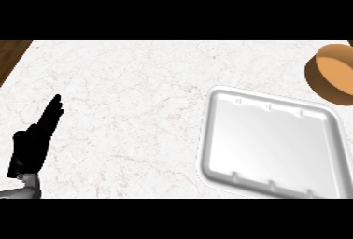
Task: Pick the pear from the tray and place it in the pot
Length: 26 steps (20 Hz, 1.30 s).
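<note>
So, what we've got at this moment:

Bench: white marble top (pixel 138 93) fills most of the head view, and a strip of brown wood shows at the far left corner.

Tray: a white tray (pixel 272 147) with rounded corners sits on the right half of the bench, turned a bit askew. We only see its bare white inside.

Pot: an orange-brown pot (pixel 332 72) sits at the far right edge, partly cut off by the view, just beyond the tray's far right corner.

Pear: we can't spot it anywhere, not on the tray and not on the bench. What's inside the pot we can't tell, since only part of it shows.

Left robot hand: the black left robot hand (pixel 34 140) shows at the lower left, well apart from the tray, fingers straight and pointing up, released and carrying nothing.

Right robot hand: doesn't show in our view at all.
</note>
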Motion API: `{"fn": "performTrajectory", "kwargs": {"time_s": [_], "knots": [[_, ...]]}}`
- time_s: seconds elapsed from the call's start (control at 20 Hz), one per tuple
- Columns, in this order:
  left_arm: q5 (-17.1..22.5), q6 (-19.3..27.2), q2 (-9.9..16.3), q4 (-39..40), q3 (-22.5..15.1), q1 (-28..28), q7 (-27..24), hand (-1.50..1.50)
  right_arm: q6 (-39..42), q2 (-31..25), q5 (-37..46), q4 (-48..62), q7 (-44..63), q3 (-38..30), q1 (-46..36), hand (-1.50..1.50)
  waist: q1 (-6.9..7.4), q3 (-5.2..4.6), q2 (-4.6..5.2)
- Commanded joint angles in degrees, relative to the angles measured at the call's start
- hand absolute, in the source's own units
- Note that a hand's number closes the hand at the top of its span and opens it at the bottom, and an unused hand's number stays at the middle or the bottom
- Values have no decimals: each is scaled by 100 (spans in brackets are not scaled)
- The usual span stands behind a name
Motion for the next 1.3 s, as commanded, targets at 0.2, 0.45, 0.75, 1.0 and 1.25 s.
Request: {"fn": "performTrajectory", "kwargs": {"time_s": [0.2, 0.45, 0.75, 1.0, 1.25], "knots": [[-201, 175, -200, 63, -201, -170, 18, 0, -115, -100, -673, 483, -302, -723, 54, -150, 93, 19, 67], [-59, 13, -126, 32, -146, -190, 13, 0, -179, -164, -964, 507, -799, -997, 131, -150, 168, 20, 81], [-30, 14, -61, 100, -37, -237, -13, 0, -917, 76, -1459, 201, -1601, -1442, 205, -150, 105, 23, 46], [-9, -55, 89, 118, 73, -201, 36, 0, -1186, 35, -2397, -133, -2374, -2270, 3, -150, 55, 25, 10], [-51, 25, -75, 96, -17, -102, -3, 0, -491, -234, -2936, 128, -2690, -2699, 34, -150, -28, 12, -20]]}}
